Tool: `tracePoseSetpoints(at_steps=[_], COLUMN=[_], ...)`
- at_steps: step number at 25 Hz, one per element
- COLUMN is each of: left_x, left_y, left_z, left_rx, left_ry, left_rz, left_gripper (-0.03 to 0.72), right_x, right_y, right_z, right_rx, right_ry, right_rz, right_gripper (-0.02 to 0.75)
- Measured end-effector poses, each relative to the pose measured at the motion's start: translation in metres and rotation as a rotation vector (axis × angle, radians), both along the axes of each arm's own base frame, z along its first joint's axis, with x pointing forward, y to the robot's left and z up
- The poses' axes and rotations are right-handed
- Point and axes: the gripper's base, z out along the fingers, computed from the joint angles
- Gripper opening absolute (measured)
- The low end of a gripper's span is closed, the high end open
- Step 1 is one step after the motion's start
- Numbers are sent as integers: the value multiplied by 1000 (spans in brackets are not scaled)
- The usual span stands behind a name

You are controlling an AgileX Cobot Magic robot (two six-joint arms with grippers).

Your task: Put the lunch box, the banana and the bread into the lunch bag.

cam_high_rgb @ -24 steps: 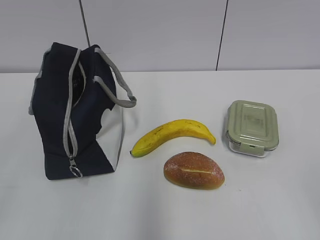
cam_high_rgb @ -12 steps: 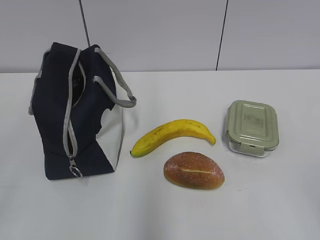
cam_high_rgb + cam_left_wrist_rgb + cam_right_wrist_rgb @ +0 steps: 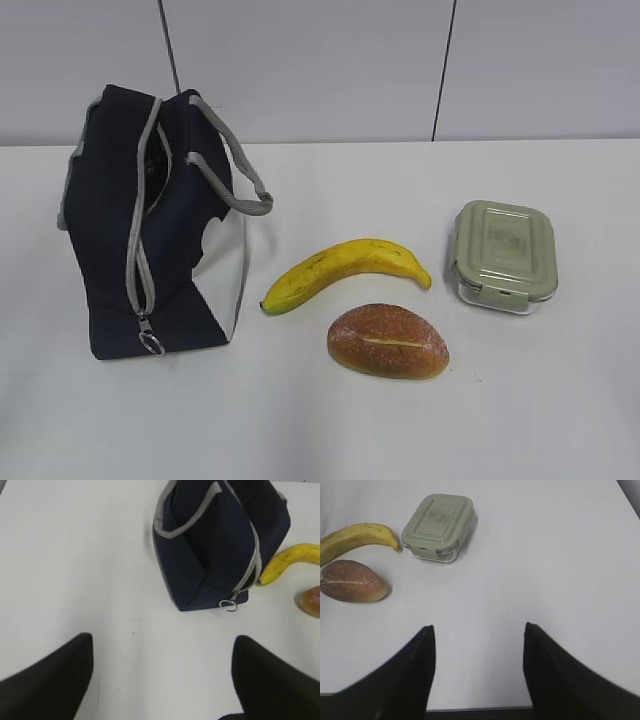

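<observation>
On tabletop [image 3: 560, 420], lunch box [image 3: 503, 255] looks rigid w/ slick lid; grip across short sides. Both claws, left [image 3: 162, 672] & right [image 3: 477, 667], apart, empty

Four items spread across the table [image 3: 520, 420], none touching.

The lunch bag [image 3: 150, 220] stands upright at the left. The banana [image 3: 345, 270] lies just right of it, near the middle. The bread [image 3: 388, 341] sits just in front of the banana. The lunch box [image 3: 503, 255] rests at the right, beside the banana's tip.
</observation>
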Motion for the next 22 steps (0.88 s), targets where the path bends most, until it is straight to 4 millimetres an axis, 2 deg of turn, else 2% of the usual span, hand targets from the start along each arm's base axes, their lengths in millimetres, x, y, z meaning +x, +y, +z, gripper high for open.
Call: tracePoseSetpoints(at_steps=[6,12,16,22], left_x=[60,133,184,255], left_y=[-12,-26,-30,-35], left_z=[30,46,45,28], left_rx=[-95,-221,-239,-254], left_ry=[126,248,316,405], left_rz=[-41,-80,-76,-67], left_gripper=[555,550,550,542], right_x=[0,0,0,0], right_y=[0,0,0,0], right_z=[0,0,0,0], right_rx=[0,0,0,0], right_ry=[0,0,0,0], right_rz=[0,0,0,0], right_gripper=[417,417,417,417])
